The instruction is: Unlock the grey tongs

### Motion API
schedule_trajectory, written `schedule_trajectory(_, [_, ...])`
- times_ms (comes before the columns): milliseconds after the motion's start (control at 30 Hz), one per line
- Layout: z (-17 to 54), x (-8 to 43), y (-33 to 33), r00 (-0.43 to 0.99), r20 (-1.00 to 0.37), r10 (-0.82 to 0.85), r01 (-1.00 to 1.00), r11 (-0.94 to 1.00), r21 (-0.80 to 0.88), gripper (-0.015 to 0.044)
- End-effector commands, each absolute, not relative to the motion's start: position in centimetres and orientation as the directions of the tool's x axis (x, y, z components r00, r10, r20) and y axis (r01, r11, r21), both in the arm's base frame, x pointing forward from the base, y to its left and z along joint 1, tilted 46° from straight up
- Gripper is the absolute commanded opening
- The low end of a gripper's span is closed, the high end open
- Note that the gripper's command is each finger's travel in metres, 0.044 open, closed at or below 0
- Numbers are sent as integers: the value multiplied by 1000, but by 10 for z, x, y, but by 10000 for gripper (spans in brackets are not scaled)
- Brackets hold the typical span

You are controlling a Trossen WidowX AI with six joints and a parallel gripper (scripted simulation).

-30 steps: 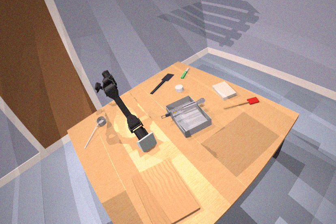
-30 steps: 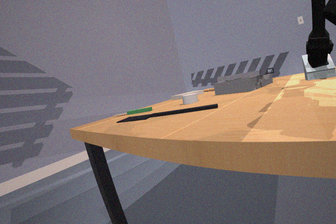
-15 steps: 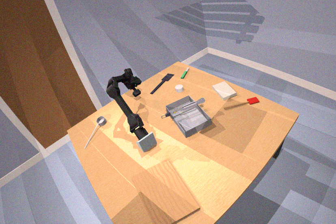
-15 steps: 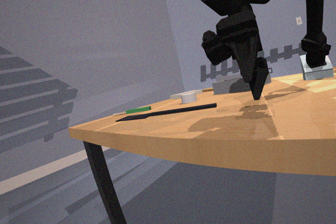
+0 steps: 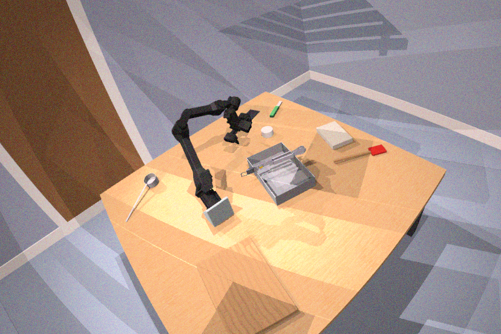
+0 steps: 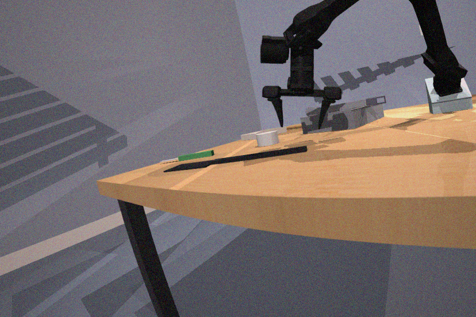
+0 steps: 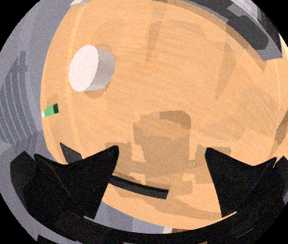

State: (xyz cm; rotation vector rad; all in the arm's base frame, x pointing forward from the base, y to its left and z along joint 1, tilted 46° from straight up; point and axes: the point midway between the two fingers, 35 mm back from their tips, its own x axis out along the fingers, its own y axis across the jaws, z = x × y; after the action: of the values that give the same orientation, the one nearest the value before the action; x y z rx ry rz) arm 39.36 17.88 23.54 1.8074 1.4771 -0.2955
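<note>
The grey tongs (image 5: 283, 157) (image 6: 357, 104) lie across the roasting tin (image 5: 295, 193) (image 6: 369, 114) (image 7: 275, 53). Their looped end juts past the wall nearer the arm's side, and the other end reaches over the opposite wall. My gripper (image 5: 242, 135) (image 6: 301, 127) (image 7: 164, 152) is open and empty. It points down above the table, beside the tin and clear of the tongs. In the wrist view the tin shows only at the upper right, cut off by the frame edge. The wooden board (image 5: 242, 259) lies flat at the front, on the far side of the arm's base from the gripper.
A white round tub (image 5: 267, 132) (image 6: 267, 138) (image 7: 85, 68) stands near my gripper. A black spatula (image 5: 253, 113) (image 6: 246, 157) (image 7: 139, 187) and a green-handled tool (image 5: 275, 111) (image 6: 196, 155) (image 7: 50, 111) lie nearby. A white block (image 5: 334, 134), a red spatula (image 5: 377, 149) and a ladle (image 5: 150, 180) lie farther off.
</note>
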Motion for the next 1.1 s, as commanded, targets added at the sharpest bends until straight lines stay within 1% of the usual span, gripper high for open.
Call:
schedule_trajectory(0, [194, 409, 122, 294, -680, 672, 951, -274, 140, 440])
schedule_trajectory(67, [173, 413, 92, 282, -709, 647, 909, -416, -17, 440])
schedule_trajectory(167, [143, 411, 45, 257, -740, 621, 758, -605, -244, 440])
schedule_trajectory(233, [127, 405, 16, 232, -750, 619, 597, -700, -393, 440])
schedule_trajectory(300, [109, 396, -13, 203, -754, 625, 382, -759, -527, 440])
schedule_trajectory(367, [90, 387, -39, 191, -759, 622, 240, -779, -579, 440])
schedule_trajectory(500, [67, 370, -64, 143, -750, 646, -41, -753, -657, 440])
schedule_trajectory(567, [65, 368, -66, 142, -746, 650, -50, -748, -662, 440])
schedule_trajectory(633, [60, 363, -71, 127, -735, 666, -152, -720, -678, 440])
schedule_trajectory(733, [48, 350, -80, 95, -705, 703, -381, -628, -678, 440])
schedule_trajectory(767, [47, 349, -81, 92, -701, 707, -405, -617, -675, 440])
schedule_trajectory(1067, [46, 352, -82, 90, -701, 707, -404, -618, -675, 440])
